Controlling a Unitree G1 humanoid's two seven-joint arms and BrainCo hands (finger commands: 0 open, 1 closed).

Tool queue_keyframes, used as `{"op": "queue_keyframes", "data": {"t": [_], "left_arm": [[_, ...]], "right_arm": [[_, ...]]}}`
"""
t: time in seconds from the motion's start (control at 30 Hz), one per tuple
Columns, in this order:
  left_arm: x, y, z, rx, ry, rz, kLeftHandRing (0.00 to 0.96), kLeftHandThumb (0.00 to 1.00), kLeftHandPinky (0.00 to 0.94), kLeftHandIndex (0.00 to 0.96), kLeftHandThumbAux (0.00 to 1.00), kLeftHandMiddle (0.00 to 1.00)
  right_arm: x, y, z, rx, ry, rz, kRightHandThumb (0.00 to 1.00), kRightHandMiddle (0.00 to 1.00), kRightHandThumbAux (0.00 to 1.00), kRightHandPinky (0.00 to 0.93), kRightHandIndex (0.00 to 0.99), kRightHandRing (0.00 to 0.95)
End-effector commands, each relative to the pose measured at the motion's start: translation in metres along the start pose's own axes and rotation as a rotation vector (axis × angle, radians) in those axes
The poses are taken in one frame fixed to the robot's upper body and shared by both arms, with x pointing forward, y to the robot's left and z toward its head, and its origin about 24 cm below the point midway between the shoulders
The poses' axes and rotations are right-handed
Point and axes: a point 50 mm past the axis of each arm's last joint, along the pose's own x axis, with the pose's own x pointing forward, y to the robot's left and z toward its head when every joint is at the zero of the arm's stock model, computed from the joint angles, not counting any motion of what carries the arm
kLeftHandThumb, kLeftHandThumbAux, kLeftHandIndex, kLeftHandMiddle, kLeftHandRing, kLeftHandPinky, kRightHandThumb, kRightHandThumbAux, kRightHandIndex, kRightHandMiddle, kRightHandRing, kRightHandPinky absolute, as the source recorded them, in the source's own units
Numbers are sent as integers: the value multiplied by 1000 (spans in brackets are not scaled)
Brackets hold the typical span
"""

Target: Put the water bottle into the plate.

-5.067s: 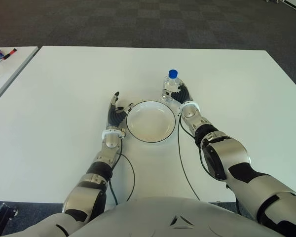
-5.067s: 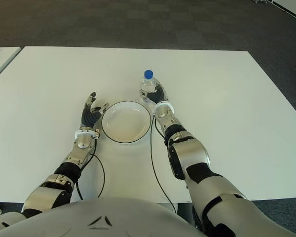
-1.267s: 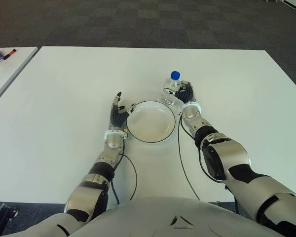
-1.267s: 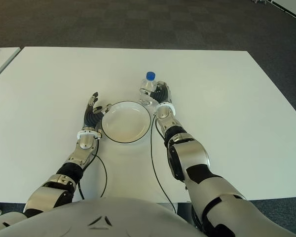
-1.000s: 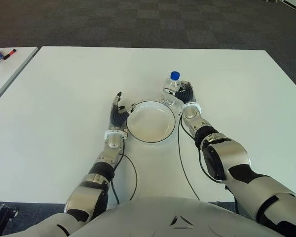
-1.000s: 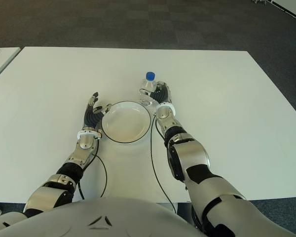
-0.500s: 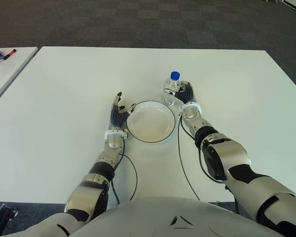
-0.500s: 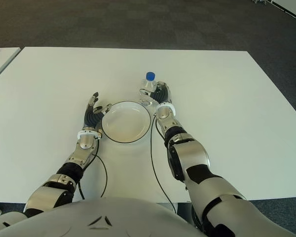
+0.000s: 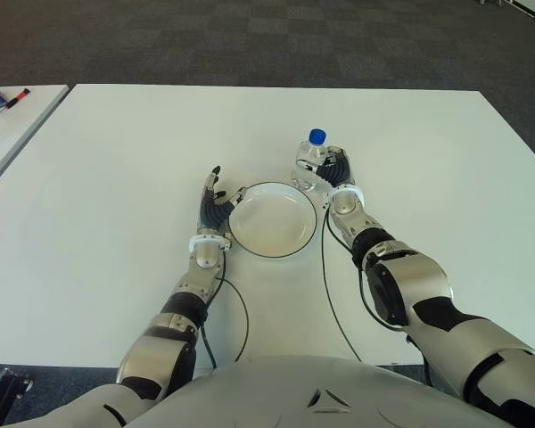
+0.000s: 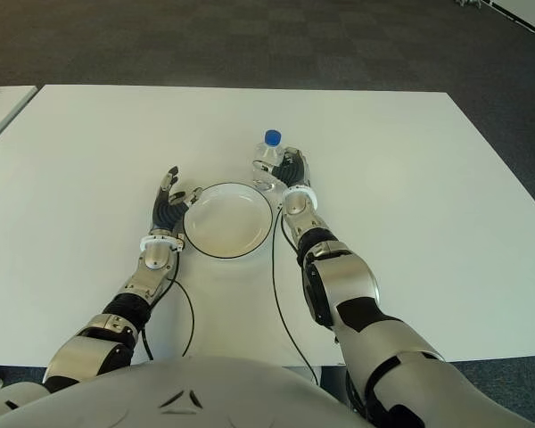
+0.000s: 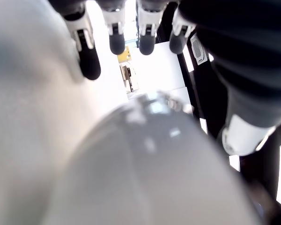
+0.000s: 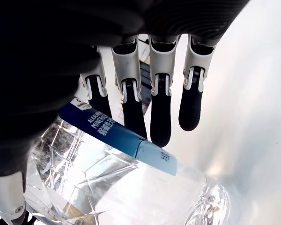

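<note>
A clear water bottle (image 9: 311, 160) with a blue cap leans slightly at the far right rim of the white plate (image 9: 272, 223). My right hand (image 9: 335, 171) is on the bottle's right side. In the right wrist view the fingers (image 12: 160, 117) lie along the bottle (image 12: 107, 183) and its blue label, with the thumb on the other side, so the hand holds it. My left hand (image 9: 212, 203) stays open against the plate's left rim, its fingers (image 11: 116, 33) straight. The plate's inside holds nothing.
Thin black cables (image 9: 325, 285) trail from both wrists across the white table (image 9: 116, 160) toward me. A second table (image 9: 18, 116) with pens stands at the far left. Dark carpet lies beyond the far edge.
Over five seconds the bottle has tipped a little and my right hand has settled closer around it. Nothing has visibly moved in the last second.
</note>
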Motion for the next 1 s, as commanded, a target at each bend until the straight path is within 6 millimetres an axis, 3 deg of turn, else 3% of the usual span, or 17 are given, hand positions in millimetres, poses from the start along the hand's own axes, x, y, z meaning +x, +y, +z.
{"op": "queue_keyframes", "data": {"t": [0.03,0.33,0.5,1.0], "left_arm": [[-29,-9,-40,35,203,-46,0,217,0,28,632,3],[-29,-10,-39,32,201,-47,0,222,0,28,626,0],[-29,-10,-39,28,203,-46,0,224,0,30,621,1],[-28,-11,-39,23,205,-45,0,228,0,30,629,5]], "right_arm": [[-3,3,-6,43,43,-1,849,487,674,486,438,619],[0,1,2,160,15,-16,838,532,686,496,377,624],[0,0,6,183,-6,-26,840,548,684,537,378,637],[2,-3,14,282,-53,-22,845,535,677,519,396,621]]}}
